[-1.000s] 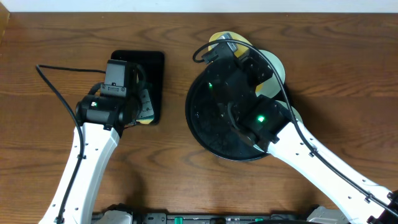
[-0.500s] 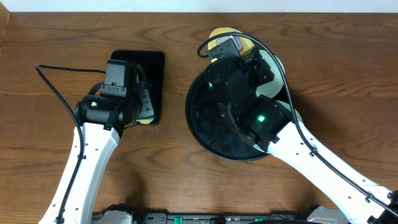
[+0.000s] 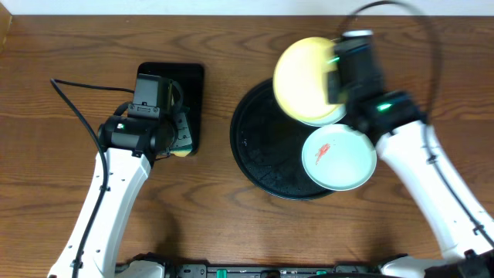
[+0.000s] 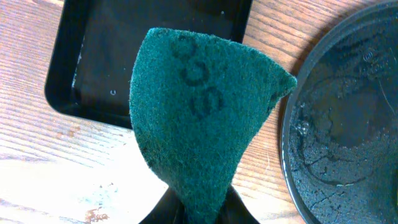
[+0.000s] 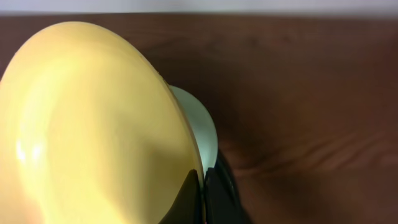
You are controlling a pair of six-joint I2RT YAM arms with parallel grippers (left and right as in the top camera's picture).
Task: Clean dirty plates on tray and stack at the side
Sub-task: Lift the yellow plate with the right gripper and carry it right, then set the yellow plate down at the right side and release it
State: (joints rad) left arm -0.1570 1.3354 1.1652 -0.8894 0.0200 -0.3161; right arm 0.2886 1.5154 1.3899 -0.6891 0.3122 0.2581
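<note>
My right gripper (image 3: 332, 77) (image 5: 202, 193) is shut on the rim of the pale yellow plate (image 3: 302, 76) (image 5: 93, 124), holding it tilted above the back right of the round black tray (image 3: 262, 150). A mint-green plate (image 3: 330, 118) (image 5: 204, 134) lies partly under the yellow one. A second mint-green plate (image 3: 338, 158) with a red smear rests on the tray's right rim. My left gripper (image 4: 200, 210) is shut on a dark green scouring pad (image 4: 199, 112) (image 3: 182, 139), which hangs over the small rectangular tray.
The rectangular black tray (image 3: 193, 81) (image 4: 93, 62) sits left of the round tray (image 4: 348, 124), whose wet floor shows in the left wrist view. Bare wooden table lies all around, and a black cable (image 3: 73, 100) trails from the left arm.
My right arm has swung from over the round tray to its right side, carrying the yellow plate lower. The smeared mint-green plate is now uncovered. The left arm has barely moved.
</note>
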